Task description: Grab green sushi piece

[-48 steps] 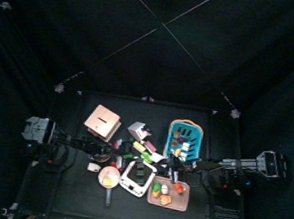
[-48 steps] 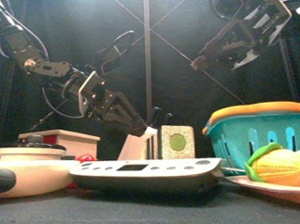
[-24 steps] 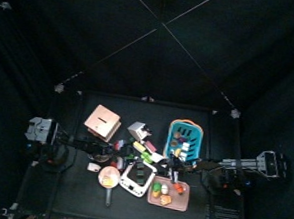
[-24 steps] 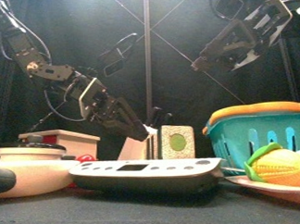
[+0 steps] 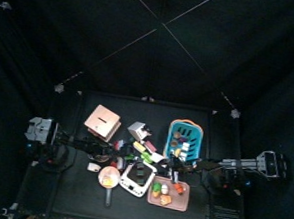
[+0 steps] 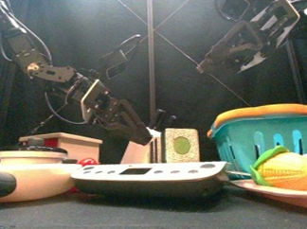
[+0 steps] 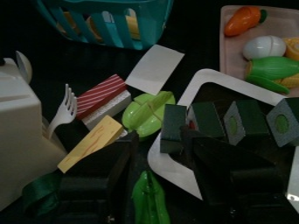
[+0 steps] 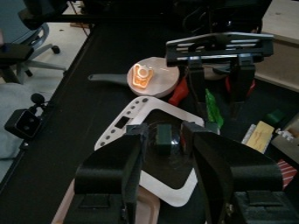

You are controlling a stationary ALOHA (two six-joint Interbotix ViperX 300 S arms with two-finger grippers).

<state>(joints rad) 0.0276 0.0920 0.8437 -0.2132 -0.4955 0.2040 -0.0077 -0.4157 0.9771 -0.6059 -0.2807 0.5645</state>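
1. Black curtains [image 5: 156,32] pen everything in. Through the right wrist view a room shows past them, with an office chair [image 8: 26,44] on a pale floor.
2. The black table [image 6: 122,218] is crowded, and the teal basket [image 6: 263,137] is our marker.
3. A white tray [image 6: 152,175] of dark blocks lies just beside the basket, toward the table's front.
4. The left gripper [image 6: 146,129] hangs low over the table near the basket, beyond the tray, jaws spread and pinching nothing.
5. The right gripper [image 6: 226,63] hangs high above the tray's edge, jaws apart and empty.
6. The green sushi piece [image 6: 181,145] stands upright on the white tray, in front of the left gripper, ungrasped.
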